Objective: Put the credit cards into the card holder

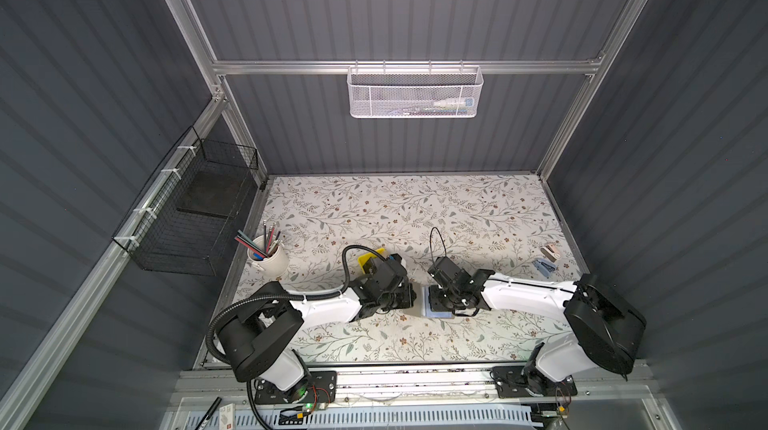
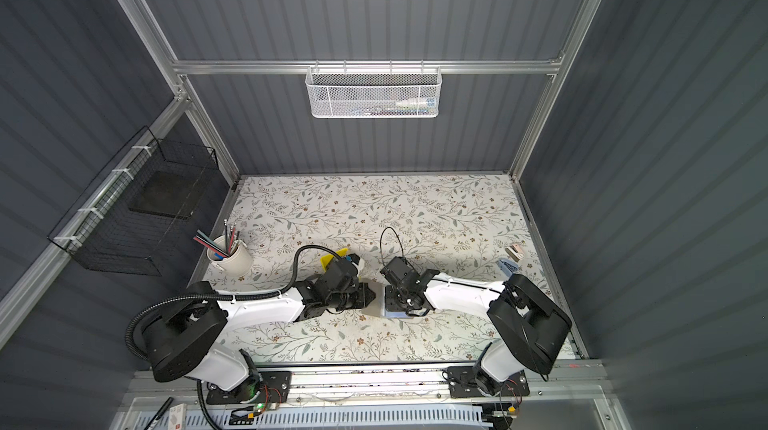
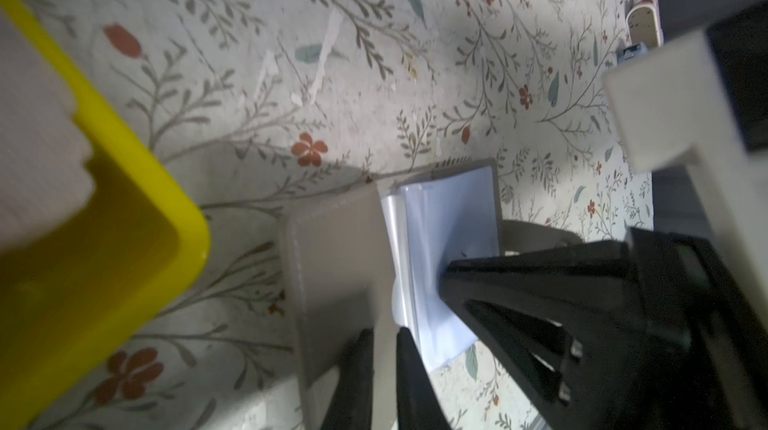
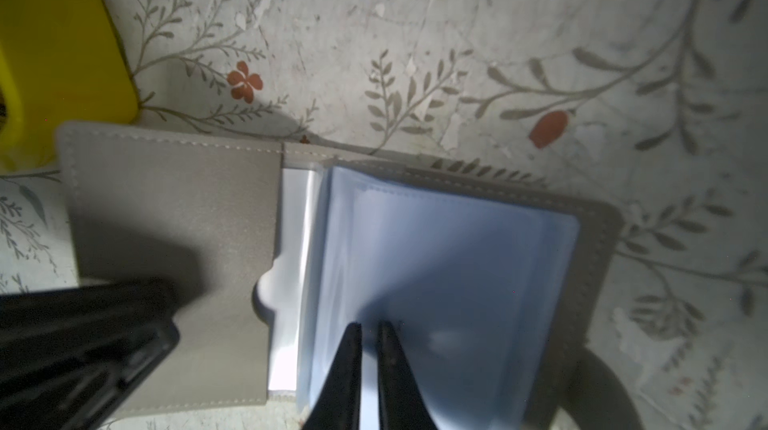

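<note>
On counter (image 4: 457,33): grey leather-like card holder (image 4: 174,207), open.
Left pincer (image 3: 384,336): nearly shut, above cover (image 3: 332,266).
Right pincer (image 4: 369,328): clenched, atop bluish sleeves (image 4: 457,282).
Risk: cover slips, holder closes.

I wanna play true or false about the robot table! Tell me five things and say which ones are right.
1. The card holder lies open on the table, and you can see its bluish sleeves. True.
2. The tray beside it is red. False: it is a yellow tray.
3. The left gripper is pinching a credit card. False: it is nearly shut above the card holder's grey cover flap.
4. A pencil cup stands near the table's left edge in both top views. True.
5. A white mesh basket hangs on the rail at the back. True.
</note>
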Controlling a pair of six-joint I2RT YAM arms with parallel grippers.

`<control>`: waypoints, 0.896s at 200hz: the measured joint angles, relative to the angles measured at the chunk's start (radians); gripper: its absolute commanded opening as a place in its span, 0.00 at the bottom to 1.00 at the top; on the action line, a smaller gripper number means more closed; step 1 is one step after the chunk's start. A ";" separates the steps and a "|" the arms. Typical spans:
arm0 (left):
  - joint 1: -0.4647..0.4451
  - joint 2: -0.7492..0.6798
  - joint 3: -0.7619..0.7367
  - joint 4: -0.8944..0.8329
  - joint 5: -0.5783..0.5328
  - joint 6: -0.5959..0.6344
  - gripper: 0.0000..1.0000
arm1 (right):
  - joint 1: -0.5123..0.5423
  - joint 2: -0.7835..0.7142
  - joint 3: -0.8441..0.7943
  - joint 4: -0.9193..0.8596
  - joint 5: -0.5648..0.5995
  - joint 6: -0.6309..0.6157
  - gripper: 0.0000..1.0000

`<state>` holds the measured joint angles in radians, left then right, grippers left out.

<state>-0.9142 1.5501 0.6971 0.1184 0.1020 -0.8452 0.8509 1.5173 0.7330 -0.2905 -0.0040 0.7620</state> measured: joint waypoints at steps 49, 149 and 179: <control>0.018 0.051 0.016 -0.047 -0.005 0.024 0.14 | 0.002 -0.018 -0.013 0.006 0.005 0.002 0.13; 0.006 0.007 -0.105 0.098 0.006 -0.031 0.15 | -0.015 -0.121 -0.040 -0.064 0.023 0.034 0.15; -0.020 0.008 -0.111 0.116 0.003 -0.054 0.15 | -0.019 -0.111 -0.051 -0.103 0.048 0.048 0.15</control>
<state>-0.9340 1.5578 0.5865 0.2340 0.1047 -0.8989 0.8322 1.4063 0.6819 -0.3935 0.0437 0.8101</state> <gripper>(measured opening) 0.150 0.152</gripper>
